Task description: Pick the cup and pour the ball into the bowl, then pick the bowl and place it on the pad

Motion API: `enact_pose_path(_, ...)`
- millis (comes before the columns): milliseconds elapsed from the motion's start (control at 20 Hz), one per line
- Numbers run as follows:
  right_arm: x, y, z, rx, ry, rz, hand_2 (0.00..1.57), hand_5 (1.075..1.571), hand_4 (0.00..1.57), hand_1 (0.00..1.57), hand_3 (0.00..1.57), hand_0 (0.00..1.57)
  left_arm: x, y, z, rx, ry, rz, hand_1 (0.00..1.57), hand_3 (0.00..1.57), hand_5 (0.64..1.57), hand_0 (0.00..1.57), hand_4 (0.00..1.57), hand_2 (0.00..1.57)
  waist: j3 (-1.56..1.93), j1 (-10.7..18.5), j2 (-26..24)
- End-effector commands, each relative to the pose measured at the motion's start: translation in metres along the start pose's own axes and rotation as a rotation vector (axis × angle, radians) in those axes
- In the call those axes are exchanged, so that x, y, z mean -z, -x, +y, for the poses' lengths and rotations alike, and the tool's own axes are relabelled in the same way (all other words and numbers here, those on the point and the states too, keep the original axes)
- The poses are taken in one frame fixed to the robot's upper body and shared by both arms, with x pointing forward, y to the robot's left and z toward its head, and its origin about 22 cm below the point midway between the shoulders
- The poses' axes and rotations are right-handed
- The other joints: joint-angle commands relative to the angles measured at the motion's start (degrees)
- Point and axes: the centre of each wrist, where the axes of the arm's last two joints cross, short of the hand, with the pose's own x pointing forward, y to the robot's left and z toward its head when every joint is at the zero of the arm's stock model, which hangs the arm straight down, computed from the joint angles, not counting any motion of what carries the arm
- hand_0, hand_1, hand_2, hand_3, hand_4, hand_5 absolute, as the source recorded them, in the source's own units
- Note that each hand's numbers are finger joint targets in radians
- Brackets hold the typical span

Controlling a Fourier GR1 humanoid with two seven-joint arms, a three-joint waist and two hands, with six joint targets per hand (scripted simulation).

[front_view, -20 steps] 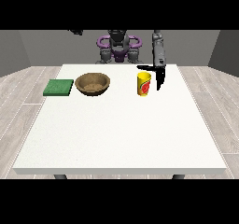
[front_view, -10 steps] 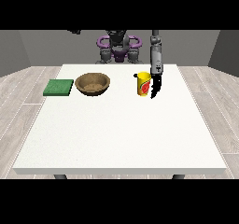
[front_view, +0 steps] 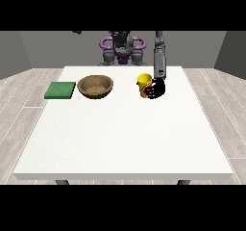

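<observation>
A yellow cup (front_view: 143, 84) with a red mark stands upright on the white table (front_view: 125, 138), right of centre near the far edge. The black hand at the view's right (front_view: 157, 89) is pressed against the cup's right side, with its fingers curled round the cup. No ball shows; the inside of the cup is hidden. A brown wooden bowl (front_view: 95, 86) sits to the left of the cup. Further left lies a flat green pad (front_view: 60, 90). Of the hand at the view's left (front_view: 77, 32) only a dark bit shows at the top edge.
The robot's torso (front_view: 122, 49) stands behind the table's far edge. The table's near half stretches towards the camera. A grey wooden floor surrounds the table.
The hand at the view's right has come down and leftwards from beside the cup until its fingers wrap it. The cup has shifted slightly to the left. Bowl and pad have not moved.
</observation>
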Motion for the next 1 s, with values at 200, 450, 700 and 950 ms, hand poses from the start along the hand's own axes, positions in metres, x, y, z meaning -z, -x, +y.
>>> enact_pose_path(200,0.004,0.032,-0.038,0.030,0.080,0.140,0.00,1.557,0.19,0.00,0.00,0.00,0.019,-0.021,-0.057,0.209,0.146,0.011,1.35,1.57,1.499,1.35,1.12,1.57,-0.11,3.71,-8.88)
enact_pose_path(450,0.005,0.043,-0.032,0.041,0.048,0.155,0.00,1.560,0.24,0.00,0.00,0.00,0.066,-0.046,-0.062,0.411,0.157,-0.001,1.39,1.57,1.526,1.39,1.10,1.57,-0.08,2.48,-9.53)
enact_pose_path(700,0.020,0.038,-0.029,0.046,0.037,0.121,0.00,1.560,0.28,0.00,0.00,0.00,0.082,-0.062,-0.095,0.624,0.132,-0.044,1.43,1.57,1.558,1.43,1.01,1.57,-0.12,0.99,-8.37)
enact_pose_path(950,0.003,0.064,-0.046,0.024,0.078,0.152,0.00,1.564,0.33,0.00,0.00,0.00,0.065,-0.064,-0.127,0.680,0.200,-0.045,1.43,1.57,1.558,1.43,1.01,1.57,-0.12,4.08,-10.16)
